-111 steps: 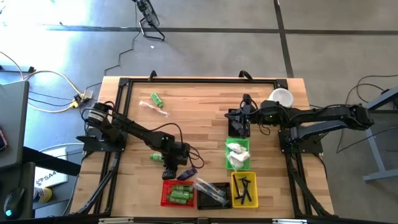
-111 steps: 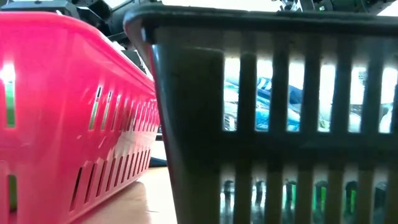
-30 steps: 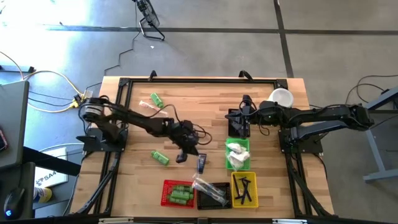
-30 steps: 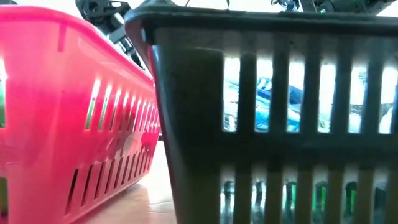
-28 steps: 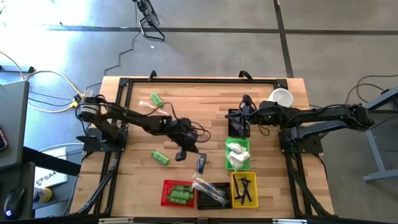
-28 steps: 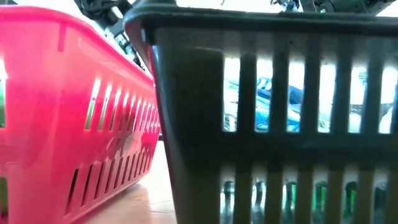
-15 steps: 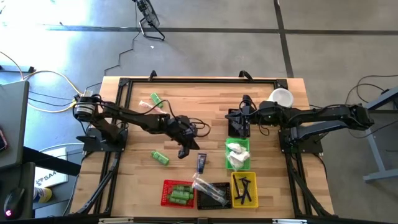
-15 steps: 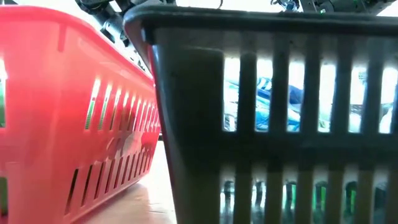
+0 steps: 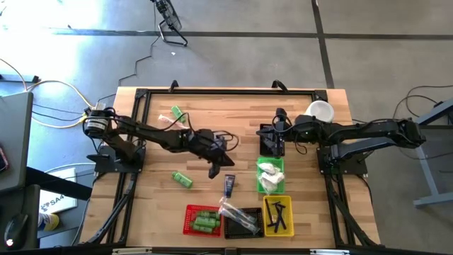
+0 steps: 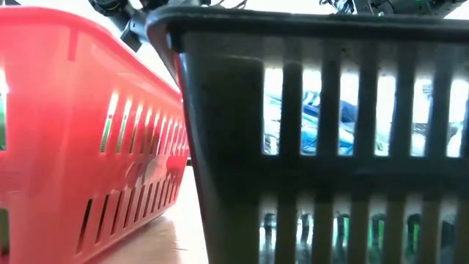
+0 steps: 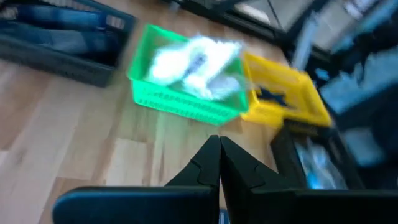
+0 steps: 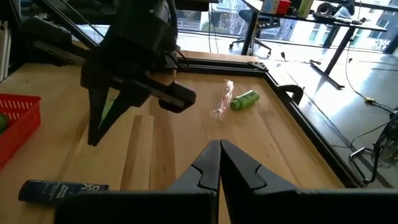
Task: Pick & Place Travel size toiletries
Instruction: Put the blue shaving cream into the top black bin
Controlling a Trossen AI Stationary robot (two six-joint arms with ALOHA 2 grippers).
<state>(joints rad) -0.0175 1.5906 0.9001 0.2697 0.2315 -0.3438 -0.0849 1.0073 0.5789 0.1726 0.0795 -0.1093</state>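
Note:
My left gripper [image 9: 213, 172] [image 11: 219, 142] is shut and touches nothing. It hangs above the bare wood, between a loose green bottle [image 9: 182, 179] and a dark navy tube [image 9: 229, 185] [image 12: 62, 188], both lying flat on the table. My right gripper [image 9: 269, 139] [image 12: 219, 144] is also shut and waits at the dark basket [image 9: 271, 147] [image 11: 62, 37] of navy tubes. Near the far left corner lie another green bottle [image 9: 177, 113] [image 12: 245, 99] and a clear-wrapped toothbrush [image 9: 173, 122] [image 12: 222, 102].
The green basket [image 9: 270, 176] [image 11: 186, 102] holds white packets. Along the near edge stand the red basket [image 9: 202, 219] [image 10: 73, 132] of green bottles, the black basket [image 9: 241, 221] [image 10: 322, 132] and the yellow basket [image 9: 278, 216] [image 11: 283, 99]. A white cup [image 9: 320, 110] sits far right. Bare wood spans the table's middle.
My left gripper has moved a short way toward the table's right and far edges, away from the loose green bottle, staying shut. The navy tube has moved a little to the right, and the bottle has kept its place.

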